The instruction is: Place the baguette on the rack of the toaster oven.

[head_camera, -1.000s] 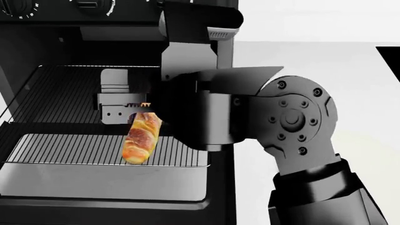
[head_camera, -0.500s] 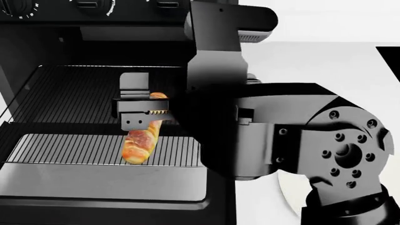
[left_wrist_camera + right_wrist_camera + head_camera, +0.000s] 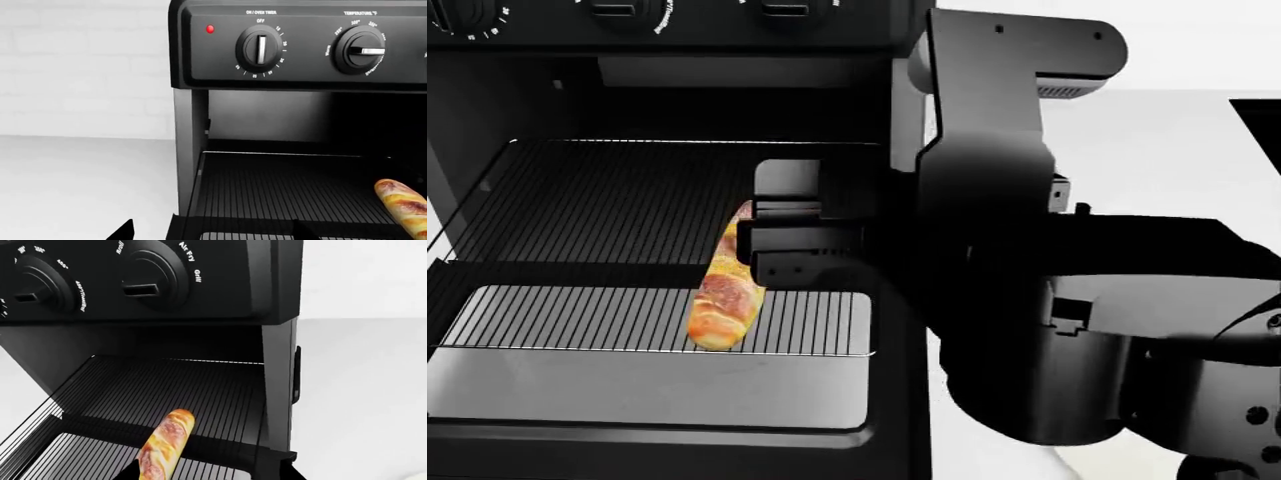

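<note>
The baguette [image 3: 726, 292] lies lengthwise on the wires of the rack [image 3: 587, 200], inside the open black toaster oven [image 3: 694, 40]. Its near end reaches the front part of the rack above the door. My right gripper [image 3: 807, 240] is just to the baguette's right, over the rack, open and holding nothing. In the right wrist view the baguette [image 3: 165, 445] lies close to one finger of the right gripper [image 3: 207, 472]. My left gripper [image 3: 210, 235] is open and empty at the oven's front left corner, and the baguette's tip [image 3: 403, 205] shows in that view. The left gripper is out of the head view.
The grey door panel [image 3: 654, 390] hangs open below the rack. Knobs [image 3: 260, 47] line the oven's upper front. White counter [image 3: 1174, 150] lies to the right of the oven, with a dark object [image 3: 1264, 130] at its far right edge. My right arm fills the lower right.
My right gripper has let go of the baguette and moved right, away from it. The baguette now lies on the rack; its near end has stayed in place.
</note>
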